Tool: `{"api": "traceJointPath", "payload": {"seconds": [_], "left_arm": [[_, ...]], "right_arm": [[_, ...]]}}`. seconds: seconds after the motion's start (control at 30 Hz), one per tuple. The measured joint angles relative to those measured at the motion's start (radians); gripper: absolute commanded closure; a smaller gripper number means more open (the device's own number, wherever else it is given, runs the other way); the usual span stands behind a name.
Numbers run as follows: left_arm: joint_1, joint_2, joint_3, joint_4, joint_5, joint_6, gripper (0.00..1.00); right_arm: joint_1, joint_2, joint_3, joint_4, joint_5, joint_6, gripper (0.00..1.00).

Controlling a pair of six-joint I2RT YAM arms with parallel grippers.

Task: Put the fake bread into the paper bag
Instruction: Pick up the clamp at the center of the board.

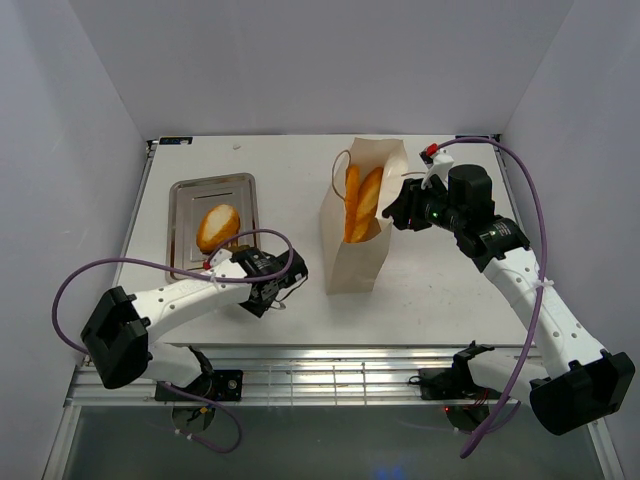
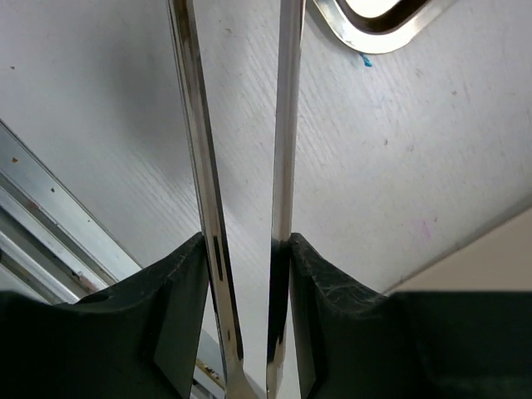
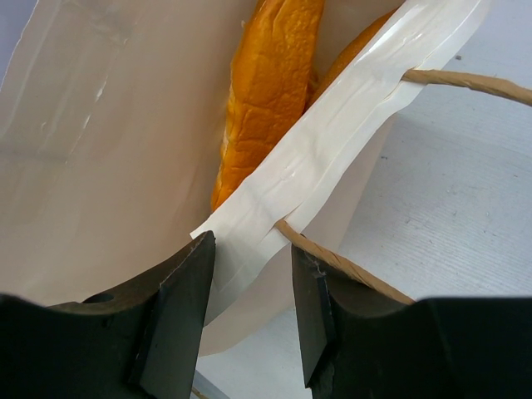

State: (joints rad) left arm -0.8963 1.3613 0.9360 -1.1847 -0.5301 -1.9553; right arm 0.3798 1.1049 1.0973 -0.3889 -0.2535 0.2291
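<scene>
The paper bag [image 1: 358,215] stands upright at mid-table with two long golden pieces of fake bread [image 1: 362,205] inside. A third piece, an oval roll [image 1: 218,228], lies on the steel tray [image 1: 180,215]. My left gripper [image 1: 270,295] is low over the table below the tray, shut on silver tongs [image 2: 199,150] whose two arms run between its fingers [image 2: 179,283]. At the bag's right rim, my right gripper [image 3: 249,249] is open, one finger on each side of the white-taped rim [image 3: 332,133]. The bread [image 3: 266,75] shows inside the bag in the right wrist view.
A corner of the tray [image 2: 378,21] shows to the right of the tongs in the left wrist view. The bag's cord handle [image 3: 465,81] loops out past my right finger. The table's front rail [image 1: 320,375] runs close to the left gripper.
</scene>
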Motion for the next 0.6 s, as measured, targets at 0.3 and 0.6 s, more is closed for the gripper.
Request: {"api": "traceJointPath", "payload": {"seconds": [0.3,0.6], "left_arm": [[-0.128,-0.031,0.094,-0.129,-0.068,-0.027,0.50],[-0.129,-0.120,0.192,-0.169,-0.115,-0.006,0.48]], "right_arm": [[0.000,0.000,0.000,0.001,0.000,0.002,0.52],[0.000,0.000,0.000,0.001,0.000,0.002,0.52]]}}
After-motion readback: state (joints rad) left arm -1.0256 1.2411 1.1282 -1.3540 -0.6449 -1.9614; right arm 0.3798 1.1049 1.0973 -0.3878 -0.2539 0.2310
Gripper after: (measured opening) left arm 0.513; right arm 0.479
